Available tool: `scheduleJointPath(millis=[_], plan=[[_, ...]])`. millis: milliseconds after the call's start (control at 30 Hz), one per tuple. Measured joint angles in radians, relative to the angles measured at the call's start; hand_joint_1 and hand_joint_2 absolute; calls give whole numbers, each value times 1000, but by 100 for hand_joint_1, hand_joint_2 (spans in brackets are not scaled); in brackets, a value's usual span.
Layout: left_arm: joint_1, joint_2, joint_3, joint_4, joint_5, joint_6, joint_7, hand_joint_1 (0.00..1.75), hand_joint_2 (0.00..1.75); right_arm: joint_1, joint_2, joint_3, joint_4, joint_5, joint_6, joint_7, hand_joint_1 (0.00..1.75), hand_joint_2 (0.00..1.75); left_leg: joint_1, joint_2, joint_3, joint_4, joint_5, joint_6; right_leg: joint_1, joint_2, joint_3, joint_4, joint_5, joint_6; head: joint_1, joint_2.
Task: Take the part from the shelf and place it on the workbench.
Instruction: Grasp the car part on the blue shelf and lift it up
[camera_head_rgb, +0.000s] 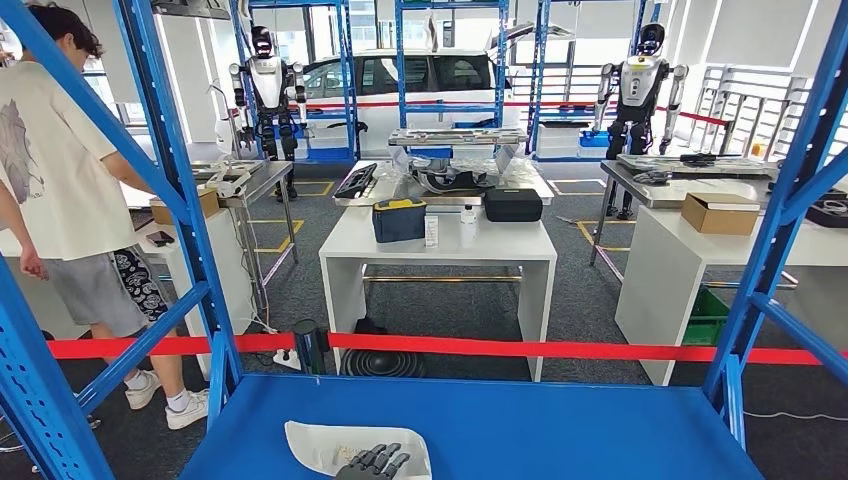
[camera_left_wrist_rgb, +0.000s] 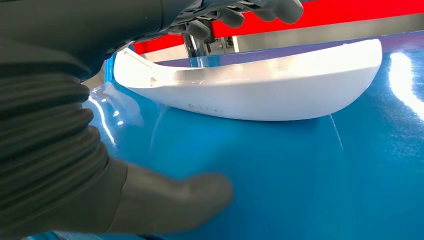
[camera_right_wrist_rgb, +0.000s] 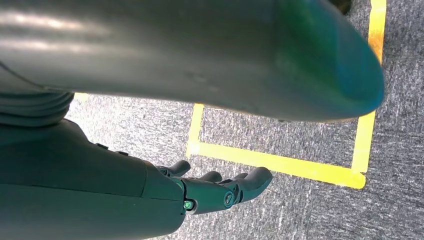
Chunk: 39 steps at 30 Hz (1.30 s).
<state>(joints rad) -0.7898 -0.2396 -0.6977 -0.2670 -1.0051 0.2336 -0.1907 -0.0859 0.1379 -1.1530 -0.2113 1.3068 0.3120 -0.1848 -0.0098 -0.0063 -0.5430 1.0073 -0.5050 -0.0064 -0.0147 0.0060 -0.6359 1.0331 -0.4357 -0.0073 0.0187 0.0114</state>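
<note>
Now we are seeing the white part lying on the near blue shelf, left hand hovering over it, fingers released, right hand hanging, released, over the floor.

One white part on the blue shelf, two humanoid robots beyond, one person, one white car.

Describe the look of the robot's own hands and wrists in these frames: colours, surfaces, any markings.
The left hand has a thick, smooth matte grey thumb, darker fingers and a grey ribbed cover at the wrist. The right hand is dark grey with jointed fingers, round pivot fittings and a small green light near its base.
</note>
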Motion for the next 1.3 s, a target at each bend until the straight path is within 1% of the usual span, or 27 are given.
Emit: scheduleJointPath(millis=[267,433,533,600,667,733,800,833,900,933,967,1033,1067,1100,1200,1300], plan=[[12,-6,0,3,-1,6,10,175,175,0,2,0,0,-4,0,0,0,0,0,0,0,0,0,0,0,0,0,0,0,0,0,0],[17,-5,1,7,0,26,39,173,175,1,2,0,0,-4,0,0,0,0,0,0,0,0,0,0,0,0,0,0,-1,1,0,0],[22,-3,10,10,1,58,61,152,175,1,2,0,0,-4,0,2,0,0,0,0,0,0,0,0,0,0,0,0,-1,1,0,0],[25,0,18,11,1,76,72,125,175,1,3,0,0,-4,0,2,0,0,0,0,0,0,0,0,0,0,0,0,-1,1,0,0],[28,3,24,11,1,88,76,93,175,1,4,0,0,-4,0,2,0,0,0,0,0,0,0,0,0,0,0,0,-1,1,0,0],[30,5,28,11,1,95,77,79,175,1,4,0,0,-4,0,3,0,0,0,0,0,0,0,0,0,0,0,0,-1,1,0,0],[31,6,31,11,1,101,75,82,175,1,4,0,0,-4,0,4,0,0,0,0,0,0,0,0,0,-1,0,0,-1,1,0,0],[31,6,32,11,2,104,73,91,175,1,4,0,0,-5,0,4,0,0,0,0,0,0,0,0,0,0,0,0,-1,1,0,0],[33,7,37,11,4,110,67,115,175,1,4,0,0,-5,0,4,0,0,0,0,0,0,0,0,0,0,0,0,-1,1,0,0],[33,7,39,11,5,113,62,113,175,1,4,0,0,-5,0,4,0,0,0,0,0,0,0,0,0,0,0,0,-1,1,0,0],[34,7,41,11,7,116,56,98,175,1,4,0,0,-5,0,4,0,0,0,0,0,0,0,0,0,-1,1,0,-1,1,0,0],[35,7,45,11,9,121,39,50,175,1,4,0,0,-5,0,4,0,0,0,0,0,0,0,0,0,-1,1,0,-1,1,0,0],[35,8,46,11,9,125,30,34,175,1,4,0,0,-5,0,4,0,0,0,0,0,0,0,0,0,-1,1,0,-1,1,0,0],[35,8,48,11,9,127,20,22,175,1,4,0,0,-5,0,4,0,0,0,0,0,0,0,1,0,-1,1,0,-1,1,0,0],[34,7,51,9,9,131,-1,4,175,1,4,0,1,-4,0,4,0,0,0,0,0,0,0,1,0,-1,1,0,-1,1,0,0],[32,7,55,6,9,132,-10,3,175,1,4,0,2,-4,0,4,0,0,0,0,0,0,0,1,0,-1,1,0,-1,1,0,0]])
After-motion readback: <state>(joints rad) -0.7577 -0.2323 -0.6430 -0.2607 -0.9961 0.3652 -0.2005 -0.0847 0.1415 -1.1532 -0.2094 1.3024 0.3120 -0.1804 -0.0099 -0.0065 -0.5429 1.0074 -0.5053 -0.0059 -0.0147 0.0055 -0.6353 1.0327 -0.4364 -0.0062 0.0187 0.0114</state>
